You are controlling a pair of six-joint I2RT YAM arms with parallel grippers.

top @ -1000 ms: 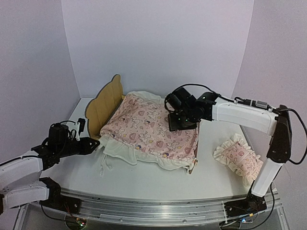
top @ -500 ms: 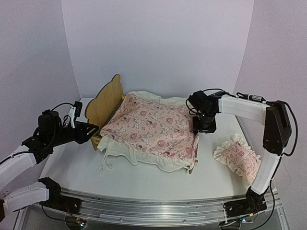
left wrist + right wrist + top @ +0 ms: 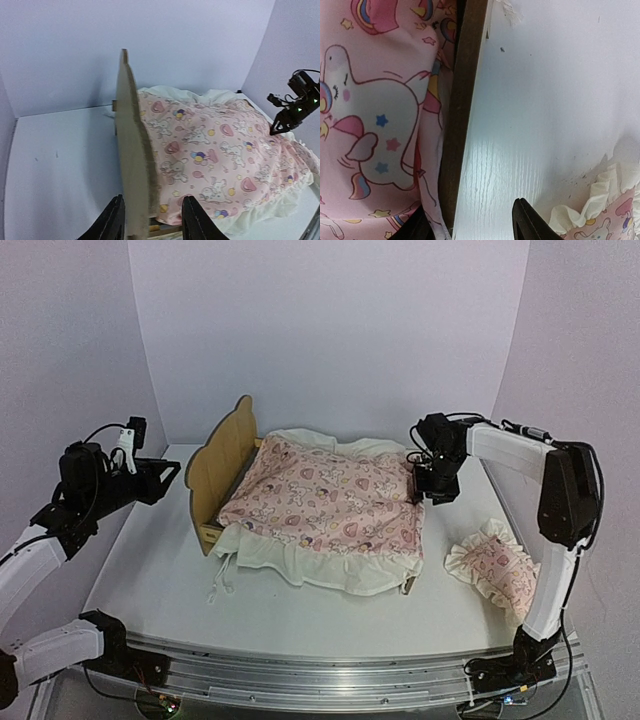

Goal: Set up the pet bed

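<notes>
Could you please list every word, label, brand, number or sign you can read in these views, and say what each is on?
None can be read.
The quilt carries only pictures: hearts, unicorns, stars, balloons.
The pillow shows a similar print, with no lettering visible.
The headboard of the pet bed is bare wood.

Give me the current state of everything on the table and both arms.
Pale-wood pet bed with bear-ear headboard, upright, covered.
Pink heart-print quilt, spread over the bed, ruffle overhanging the near side.
Ruffled pink pillow, off the bed, lying to its right.
Left arm, jaws open, empty.
Right arm, jaws open over the bed's foot end.
</notes>
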